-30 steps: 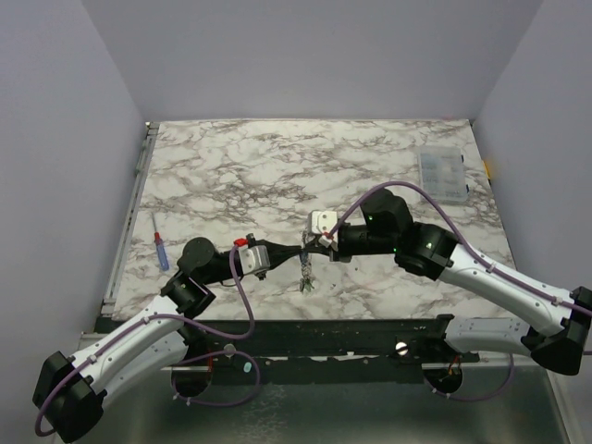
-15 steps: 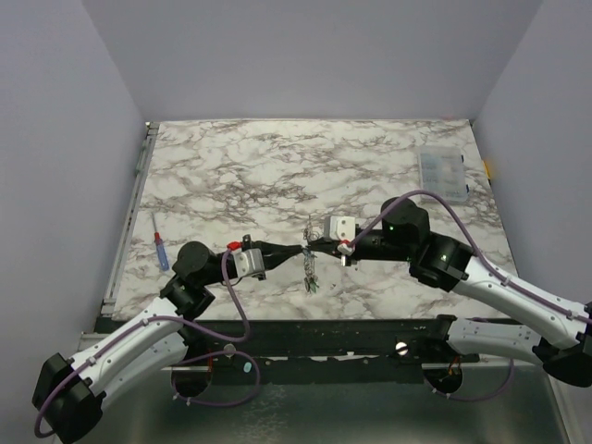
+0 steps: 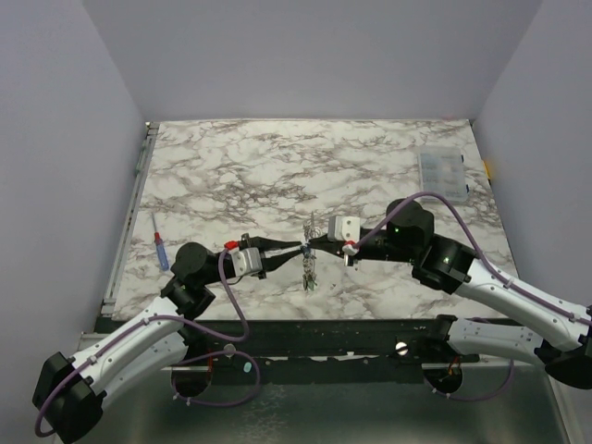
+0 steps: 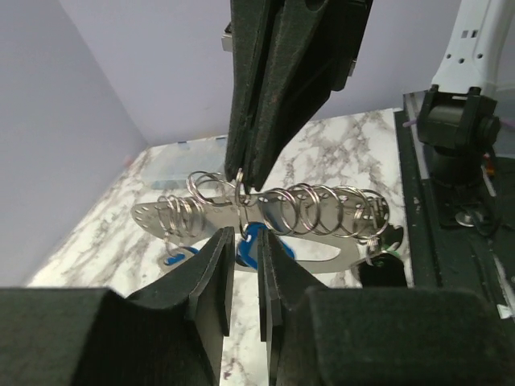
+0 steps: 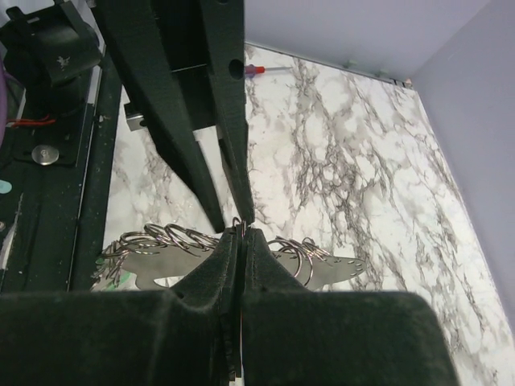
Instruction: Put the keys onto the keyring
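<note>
The keyring [image 3: 313,227] is a flat, elongated silvery piece carrying several wire rings, held in the air between both grippers. My right gripper [image 3: 313,246] is shut on one of its rings, seen in the right wrist view [image 5: 241,235] with the keyring [image 5: 330,269] behind the pads. My left gripper [image 3: 301,250] faces it, jaws a narrow gap apart [image 4: 245,237] just below the keyring [image 4: 338,251]. A blue key [image 4: 249,243] hangs just beyond that gap. Another blue key [image 4: 173,259], a green one [image 4: 393,238] and a black one [image 4: 378,269] hang from the rings.
A screwdriver with a red-and-blue handle [image 3: 161,248] lies near the table's left edge. A clear compartment box [image 3: 442,174] sits at the back right. The black front rail runs just below the grippers.
Both grippers have risen slightly. The keyring now stands higher between them.
</note>
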Robot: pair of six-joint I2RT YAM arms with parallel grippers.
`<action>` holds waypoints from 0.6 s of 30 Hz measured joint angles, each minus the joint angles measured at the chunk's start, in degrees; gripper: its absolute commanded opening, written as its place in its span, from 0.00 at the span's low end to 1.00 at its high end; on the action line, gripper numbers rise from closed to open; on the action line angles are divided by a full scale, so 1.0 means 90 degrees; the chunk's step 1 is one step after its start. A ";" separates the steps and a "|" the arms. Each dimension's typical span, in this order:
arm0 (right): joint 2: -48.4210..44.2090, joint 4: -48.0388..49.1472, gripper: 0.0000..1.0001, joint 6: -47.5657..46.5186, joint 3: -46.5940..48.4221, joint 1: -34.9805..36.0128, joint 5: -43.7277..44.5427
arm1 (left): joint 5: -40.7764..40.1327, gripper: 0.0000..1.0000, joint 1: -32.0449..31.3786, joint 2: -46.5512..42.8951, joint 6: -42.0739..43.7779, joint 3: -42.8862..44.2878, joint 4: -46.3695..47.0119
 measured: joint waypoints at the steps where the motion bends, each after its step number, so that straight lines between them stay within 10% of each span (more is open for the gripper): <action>1: 0.0000 0.0022 0.01 0.0000 0.0000 0.0000 0.0002 | 0.0005 0.42 0.0005 0.0007 -0.0017 0.0000 0.0017; 18: -0.1256 0.1333 0.01 0.0359 -0.1353 0.0000 0.0066 | 0.0413 0.44 0.0036 -0.0155 -0.0124 0.0092 0.0279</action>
